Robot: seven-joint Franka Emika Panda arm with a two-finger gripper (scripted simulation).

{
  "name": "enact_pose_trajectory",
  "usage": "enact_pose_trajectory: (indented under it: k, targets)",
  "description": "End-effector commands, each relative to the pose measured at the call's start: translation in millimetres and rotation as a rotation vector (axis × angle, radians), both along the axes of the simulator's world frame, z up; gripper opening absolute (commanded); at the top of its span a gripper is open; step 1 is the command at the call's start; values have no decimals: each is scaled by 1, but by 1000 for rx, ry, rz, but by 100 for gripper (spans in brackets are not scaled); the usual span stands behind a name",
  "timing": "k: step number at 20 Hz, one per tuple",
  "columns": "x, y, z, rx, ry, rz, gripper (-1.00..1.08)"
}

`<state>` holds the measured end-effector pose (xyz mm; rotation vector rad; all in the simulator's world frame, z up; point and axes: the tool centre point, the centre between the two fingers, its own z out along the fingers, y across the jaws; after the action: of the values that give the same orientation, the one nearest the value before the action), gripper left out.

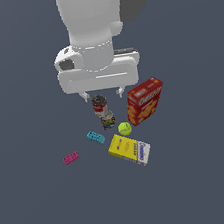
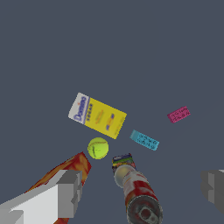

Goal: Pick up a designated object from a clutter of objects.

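So far nothing is lifted: my gripper (image 1: 103, 93) hangs open just above the clutter, and the grasp itself is all still to do. Going from the exterior view's left, the small pink toy brick (image 1: 70, 158) lies well apart from the rest, then the cyan toy brick (image 1: 95, 136) sits nearer the group. Next comes my target, the small cylindrical can with the red and white label and dark metal top (image 1: 100, 106), standing upright on the dark grey floor (image 1: 41, 204), directly under my hand, with the shorter can with the multicoloured label (image 1: 108, 121) just beside it. Further right are the yellow-green tennis ball (image 1: 125, 128), the flat yellow-and-white box (image 1: 129, 150), and the tall red cracker box (image 1: 144, 101). In the wrist view my fingers (image 2: 65, 192) stand wide apart with the red and white can (image 2: 141, 197) between them, untouched. I judge what remains is descending, closing and raising it, without nudging the shorter can.
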<state>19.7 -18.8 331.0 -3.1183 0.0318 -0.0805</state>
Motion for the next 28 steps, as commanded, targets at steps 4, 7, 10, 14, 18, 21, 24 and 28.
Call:
enact_pose_trajectory:
  k: [4, 7, 10, 14, 18, 21, 24, 28]
  targets:
    - [1, 5, 2, 2, -6, 11, 100]
    - [3, 18, 9, 8, -21, 41, 100]
    - [4, 27, 14, 12, -32, 64, 100]
    - [4, 26, 13, 12, -31, 61, 100]
    - [0, 23, 8, 12, -28, 36, 100]
    - [-5, 20, 2, 11, -23, 1, 100]
    - [-12, 15, -7, 11, -17, -47, 100]
    - [-26, 7, -22, 9, -7, -131, 100]
